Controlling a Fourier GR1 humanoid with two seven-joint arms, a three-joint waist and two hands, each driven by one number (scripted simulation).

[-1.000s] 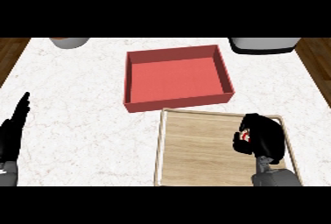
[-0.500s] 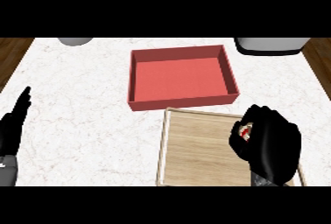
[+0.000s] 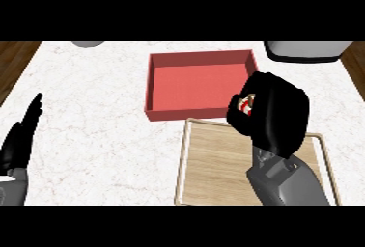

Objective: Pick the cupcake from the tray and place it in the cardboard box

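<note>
My right hand (image 3: 274, 116) curls round the cupcake (image 3: 246, 103), holding it over the red box's (image 3: 196, 84) near right corner, by the tray's (image 3: 214, 164) far edge. My left hand (image 3: 21, 140) rests at the counter's (image 3: 92, 96) left edge, fingers straight.

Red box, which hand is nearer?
Right. The right hand, curled round the cupcake, is at the near right corner of the red box; the left hand rests open at the view's left edge.
</note>
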